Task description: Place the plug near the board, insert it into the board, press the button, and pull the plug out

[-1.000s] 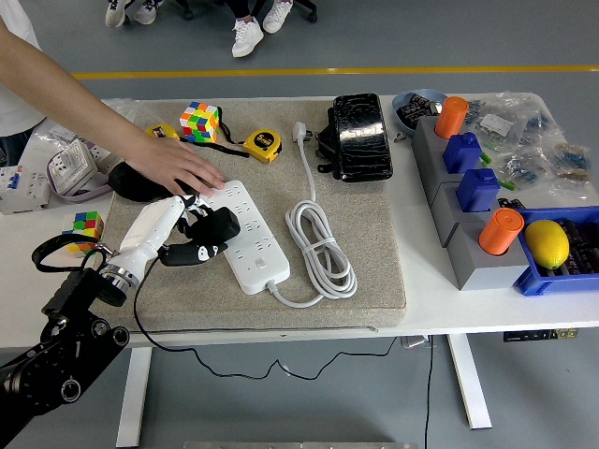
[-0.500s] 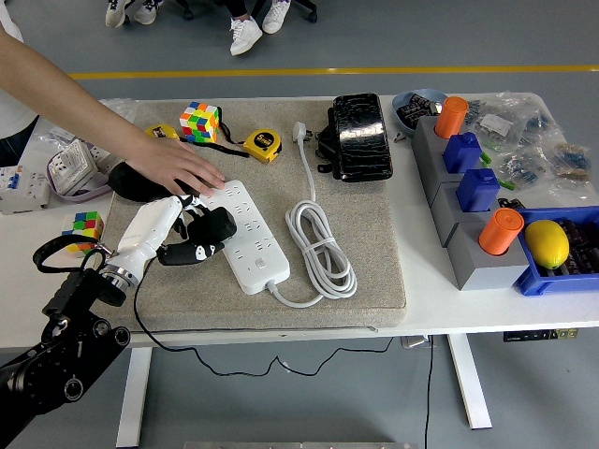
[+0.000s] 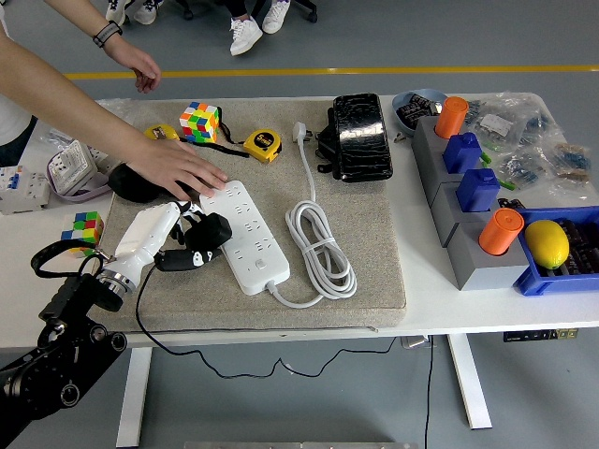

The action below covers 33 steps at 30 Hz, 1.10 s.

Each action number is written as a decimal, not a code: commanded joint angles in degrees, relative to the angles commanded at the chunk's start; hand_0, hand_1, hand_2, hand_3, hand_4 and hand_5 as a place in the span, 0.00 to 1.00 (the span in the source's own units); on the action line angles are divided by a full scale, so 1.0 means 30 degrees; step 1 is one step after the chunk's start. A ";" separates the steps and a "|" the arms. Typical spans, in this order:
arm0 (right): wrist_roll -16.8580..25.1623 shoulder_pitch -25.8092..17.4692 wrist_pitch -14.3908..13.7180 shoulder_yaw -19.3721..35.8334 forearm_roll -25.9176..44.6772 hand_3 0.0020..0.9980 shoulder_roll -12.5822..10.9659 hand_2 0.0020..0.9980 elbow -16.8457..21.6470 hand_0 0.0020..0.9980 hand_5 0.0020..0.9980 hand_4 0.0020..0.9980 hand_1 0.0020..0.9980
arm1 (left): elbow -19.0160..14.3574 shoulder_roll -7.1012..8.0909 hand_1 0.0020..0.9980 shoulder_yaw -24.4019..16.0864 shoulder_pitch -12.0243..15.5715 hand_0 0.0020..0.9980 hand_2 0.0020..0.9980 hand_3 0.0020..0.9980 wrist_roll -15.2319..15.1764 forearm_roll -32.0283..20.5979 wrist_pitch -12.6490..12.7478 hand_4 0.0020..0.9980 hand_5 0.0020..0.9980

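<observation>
Left hand [image 3: 178,234] gripping black plug [image 3: 208,241] beside white power strip [image 3: 246,236], no legible writing

Head view, sole camera: we look from high on the robot's side, forward and down over the white table [image 3: 468,313]. Near edge lies at 6 o'clock, floor beyond the far edge at 12. Moderately distant; nearly the whole tabletop fits. Our left arm [image 3: 65,351] enters from 7 o'clock.

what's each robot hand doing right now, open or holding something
Left hand: shut on the black plug, beside the white power strip.
Right hand: not in view.
</observation>
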 joint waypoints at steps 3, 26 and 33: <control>0.0008 0.0006 0.0000 0.0004 -0.0016 0.52 0.0005 0.58 0.0011 0.55 0.40 0.87 0.63 | 0.0002 -0.0008 0.27 -0.0041 -0.0024 0.30 0.34 0.48 -0.0015 0.0077 -0.0047 0.94 0.04; 0.0033 0.0012 0.0011 0.0006 -0.0021 0.52 0.0012 0.58 0.0019 0.55 0.40 0.87 0.63 | -0.0162 -0.0002 0.64 -0.0322 0.0086 0.45 0.66 0.68 0.0010 -0.0104 -0.0846 1.00 0.30; 0.0036 0.0010 0.0014 -0.0052 0.0014 0.51 0.0003 0.58 0.0004 0.55 0.40 0.87 0.63 | -0.0197 -0.0008 0.67 -0.0389 0.0114 0.48 0.71 0.71 0.0020 -0.0358 -0.0913 1.00 0.39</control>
